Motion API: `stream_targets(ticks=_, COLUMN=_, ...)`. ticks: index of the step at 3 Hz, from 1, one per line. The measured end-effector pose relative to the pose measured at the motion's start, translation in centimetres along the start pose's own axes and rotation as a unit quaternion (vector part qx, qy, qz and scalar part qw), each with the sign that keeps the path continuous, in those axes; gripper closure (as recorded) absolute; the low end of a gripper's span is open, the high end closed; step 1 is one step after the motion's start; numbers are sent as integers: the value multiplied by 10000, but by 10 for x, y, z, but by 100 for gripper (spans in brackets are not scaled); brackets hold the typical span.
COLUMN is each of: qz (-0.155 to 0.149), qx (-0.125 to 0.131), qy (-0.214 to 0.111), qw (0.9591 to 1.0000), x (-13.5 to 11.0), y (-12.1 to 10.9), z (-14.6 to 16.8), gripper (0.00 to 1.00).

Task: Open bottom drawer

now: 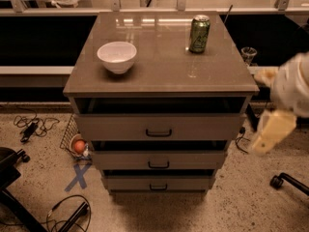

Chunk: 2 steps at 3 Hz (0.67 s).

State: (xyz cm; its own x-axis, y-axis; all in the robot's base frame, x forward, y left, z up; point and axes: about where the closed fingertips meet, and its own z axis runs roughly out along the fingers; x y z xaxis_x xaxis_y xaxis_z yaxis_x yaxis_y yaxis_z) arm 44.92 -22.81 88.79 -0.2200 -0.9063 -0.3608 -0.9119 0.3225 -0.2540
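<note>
The bottom drawer (157, 182) is the lowest of three grey-taupe fronts on the cabinet (161, 74), with a small black bar handle (158, 187). A dark gap shows above its front. The middle drawer (158, 159) and top drawer (159, 127) sit above it, each with a dark gap too. My arm's white and cream end with the gripper (270, 129) hangs blurred to the right of the cabinet, level with the top drawer and apart from all the handles.
On the cabinet top stand a white bowl (117, 56) and a green can (199, 34). On the floor are cables (30, 125), a blue tape cross (78, 176), a wire basket with an orange ball (78, 146), and chair casters (277, 180).
</note>
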Motion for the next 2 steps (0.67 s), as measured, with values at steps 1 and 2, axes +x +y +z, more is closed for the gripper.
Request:
stream_targets(ticks=1, qz=166, qx=-87, qy=-789, qw=9967, x=44, y=26, z=89, gripper=0)
stream_targets(ticks=2, qz=299, qx=294, qy=-1269, qw=9910, x=56, y=19, z=130, gripper=0)
